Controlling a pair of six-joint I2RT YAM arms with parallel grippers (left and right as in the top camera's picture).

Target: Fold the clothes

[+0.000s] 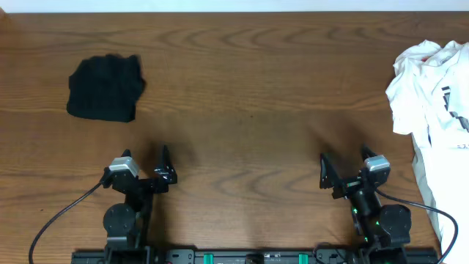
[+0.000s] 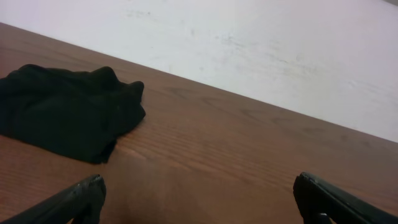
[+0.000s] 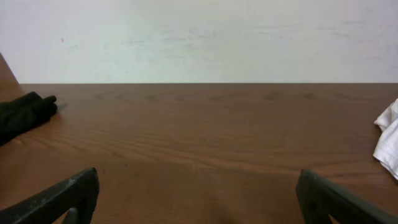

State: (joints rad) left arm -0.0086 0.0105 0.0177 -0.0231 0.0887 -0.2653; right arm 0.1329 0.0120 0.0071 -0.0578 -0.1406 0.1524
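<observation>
A folded black garment (image 1: 105, 89) lies at the far left of the wooden table (image 1: 242, 95); it also shows in the left wrist view (image 2: 62, 112) and at the left edge of the right wrist view (image 3: 22, 112). A heap of crumpled white clothes (image 1: 436, 117) lies at the right edge, a corner showing in the right wrist view (image 3: 388, 140). My left gripper (image 1: 144, 155) is open and empty near the front edge, below the black garment. My right gripper (image 1: 343, 157) is open and empty near the front edge, left of the white heap.
The table's far edge meets a white wall (image 3: 199, 37). Black cables (image 1: 58, 216) run from both grippers outward and down to the front edge.
</observation>
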